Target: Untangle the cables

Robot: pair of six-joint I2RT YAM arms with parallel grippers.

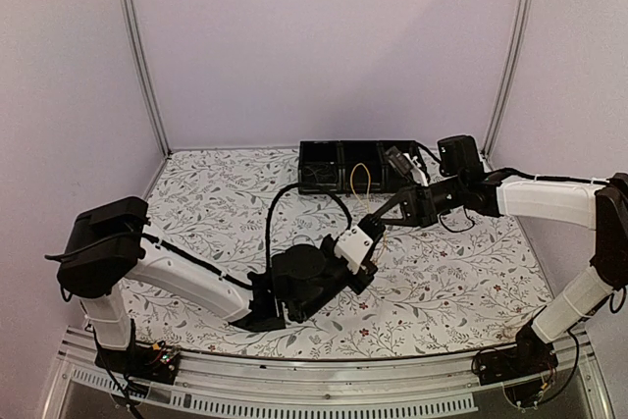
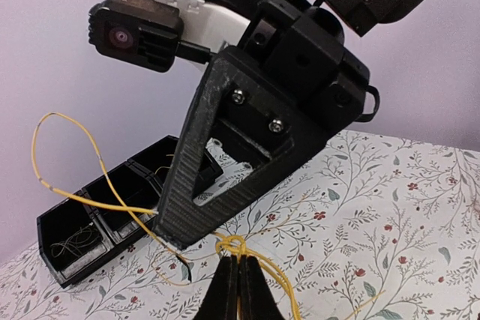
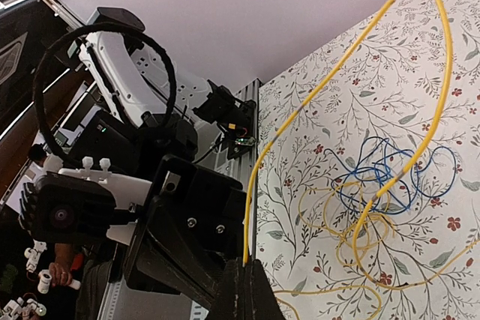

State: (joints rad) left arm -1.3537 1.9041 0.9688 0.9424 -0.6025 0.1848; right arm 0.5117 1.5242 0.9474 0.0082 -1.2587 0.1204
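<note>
My left gripper (image 2: 238,261), jaws pressed together, pinches the yellow cable (image 2: 233,244) at a small knot right at its tips. My right gripper (image 3: 244,269), close opposite, is also clamped on yellow cable, which arches up and away from it. Beyond that arch, a blue cable (image 3: 382,177) lies snarled with more yellow. I judge it best to hold the knot steady and draw the right side away gently.

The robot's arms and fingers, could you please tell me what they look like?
The left arm and right arm have white links between bulky black joints. A thick black cable loops from the left one. Their fingers are slim and black.
</note>
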